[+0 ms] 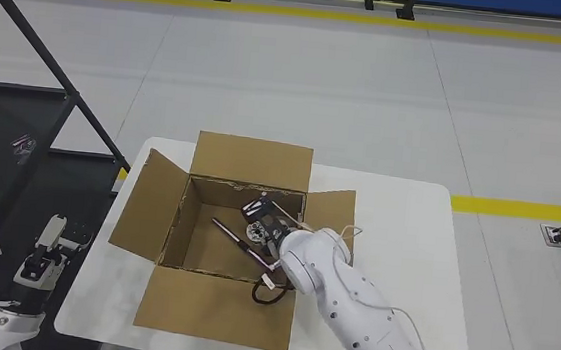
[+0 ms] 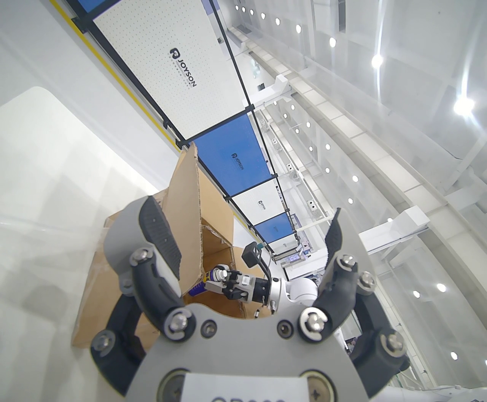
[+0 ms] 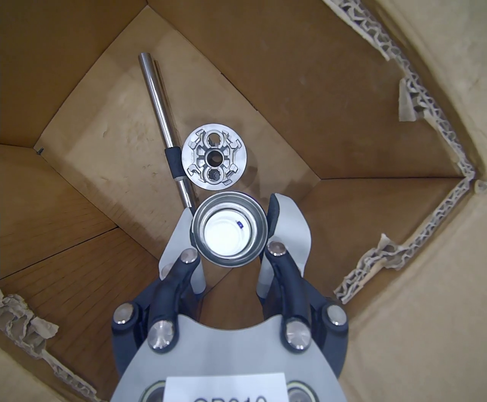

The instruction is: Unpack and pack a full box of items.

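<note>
Cardboard box (image 1: 216, 312): stands on the white worktop (image 1: 406, 236), all four flaps folded outward, top open. Contents on the box floor: one polished metal rod (image 3: 159, 114) with a dark band near one end, lying flat, and one round metal disc (image 3: 214, 156) with cut-outs, lying flat just beside the banded part of the rod. Third item: one spray can (image 3: 228, 232), blue body with a white cap in the left wrist view, held inside the box opening above the floor near the disc, capped end turned toward the wrist. Whether its far end touches the floor cannot be told. Right hand (image 3: 231, 207): closed around the can, one finger pressed on each side. Left hand (image 2: 247, 236): spread wide, holding nothing, parked off the worktop's edge well apart from the box and aimed toward it. Status, as a judgement: three items are accounted for, two resting in the box and one in grasp. Whether the can is on its way out or in cannot be decided from this moment. If out, rod and disc remain to be removed and the whole repacking follows; if in, the packing is probably nearing its close.
</note>
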